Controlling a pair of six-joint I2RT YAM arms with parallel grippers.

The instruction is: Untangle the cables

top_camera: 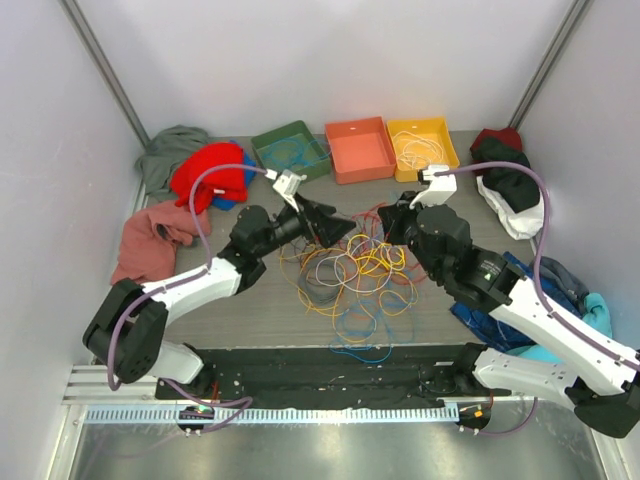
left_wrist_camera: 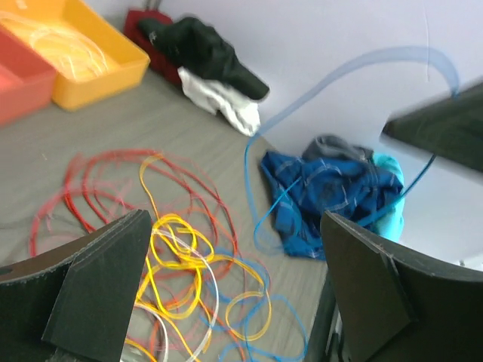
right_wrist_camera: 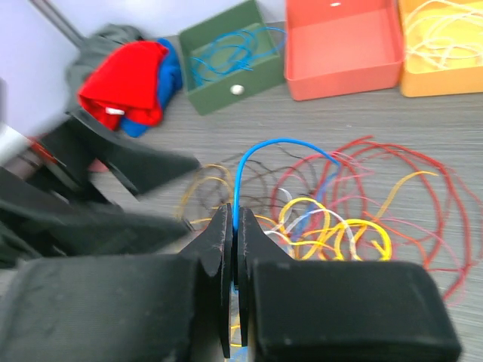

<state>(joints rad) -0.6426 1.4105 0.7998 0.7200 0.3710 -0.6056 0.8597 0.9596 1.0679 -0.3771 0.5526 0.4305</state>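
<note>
Grey boards make up the table (top_camera: 250, 300), which is closed in by pale walls. Along its far edge three bins are set in a row. The green bin (top_camera: 262, 150) on the left is seen to hold coiled blue cables (top_camera: 292, 152). The orange bin (top_camera: 345, 128) is placed in the middle, touching the yellow bin (top_camera: 452, 148) on the right, in which pale cables (top_camera: 420, 150) are looped.

The tangled cables (top_camera: 350, 270) are spread at the middle of the table, between the two arms: yellow, orange, red, blue, white and brown strands are crossed over one another.

The left gripper (top_camera: 325, 222) is held over the left side of this heap. Its fingers (left_wrist_camera: 98, 294) are spread wide apart, and nothing is gripped between them.

The right gripper (right_wrist_camera: 232, 256) is held over the right side of the heap with its jaws pressed together, and one blue cable (right_wrist_camera: 249, 151) is pinched between them. From the left wrist view this strand is seen lifted in a high arc against the wall, while its lower end trails down to the table.

Clothes are piled around the edges: a red garment (top_camera: 212, 170) and a grey garment (top_camera: 170, 148) at the far left, a brownish cloth (top_camera: 150, 245) nearer on that side, black and white garments (top_camera: 505, 185) at the far right, and a blue shirt (left_wrist_camera: 324, 188) beside the right arm.
</note>
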